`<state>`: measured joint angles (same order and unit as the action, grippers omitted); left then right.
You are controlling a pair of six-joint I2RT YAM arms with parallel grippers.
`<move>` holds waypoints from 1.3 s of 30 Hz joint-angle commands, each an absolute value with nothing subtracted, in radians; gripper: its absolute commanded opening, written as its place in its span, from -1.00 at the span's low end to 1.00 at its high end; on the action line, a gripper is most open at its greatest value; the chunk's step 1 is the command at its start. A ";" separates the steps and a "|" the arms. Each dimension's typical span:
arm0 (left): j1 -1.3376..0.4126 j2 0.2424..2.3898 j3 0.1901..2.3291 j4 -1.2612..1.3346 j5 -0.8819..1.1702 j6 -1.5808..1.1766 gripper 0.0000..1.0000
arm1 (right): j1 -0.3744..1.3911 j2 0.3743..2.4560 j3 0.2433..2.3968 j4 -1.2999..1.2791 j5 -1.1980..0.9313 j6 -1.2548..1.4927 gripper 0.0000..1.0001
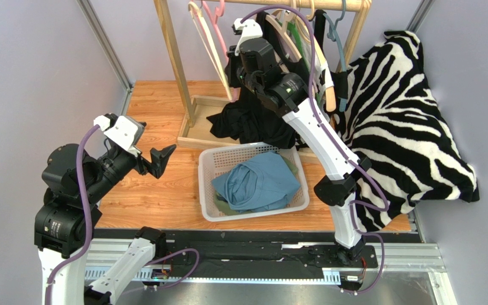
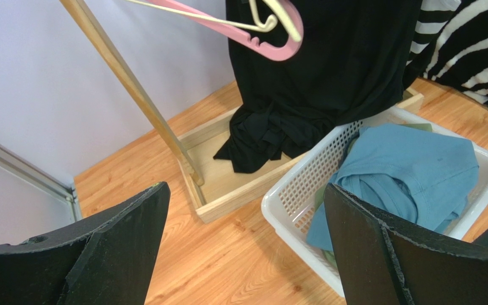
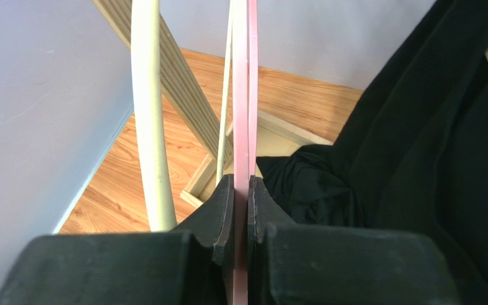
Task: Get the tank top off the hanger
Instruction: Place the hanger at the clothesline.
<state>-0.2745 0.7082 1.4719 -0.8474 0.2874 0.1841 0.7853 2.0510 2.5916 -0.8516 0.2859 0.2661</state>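
Right gripper [image 3: 241, 184] is up at the rack [image 1: 175, 60] along the far edge of the surface [image 1: 157, 190], clamped tight on the thin pink hanger [image 3: 251, 95], with a cream hanger [image 3: 146, 95] just beside it. The black tank top [image 2: 329, 63] hangs from the rack right next to that, its hem heaped in the rack's wooden base tray [image 2: 227, 197]. Left gripper [image 2: 245, 190] hovers over the left side, jaws spread wide, nothing in them. Near the front edge sits a white basket [image 1: 207, 190] holding a blue garment [image 1: 259, 181]; a zebra blanket [image 1: 405, 127] covers the right edge.
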 commanded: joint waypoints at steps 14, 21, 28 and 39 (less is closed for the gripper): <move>-0.275 0.726 1.476 -0.813 0.298 0.152 0.98 | 0.877 2.158 2.649 -0.865 0.295 0.273 -1.00; -0.275 0.726 1.477 -0.818 0.290 0.156 0.98 | 0.874 2.132 2.586 -0.876 0.319 0.264 -1.00; -0.275 0.723 1.474 -0.822 0.293 0.153 0.98 | 0.812 1.985 2.488 -0.894 0.334 0.255 -0.41; -0.275 0.718 1.479 -0.830 0.308 0.156 0.98 | 0.719 1.734 2.390 -0.936 0.259 0.230 0.04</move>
<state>-0.2745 0.7193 1.4719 -0.8448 0.2947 0.1757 0.7280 1.8488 2.3833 -0.9276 0.2737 0.2596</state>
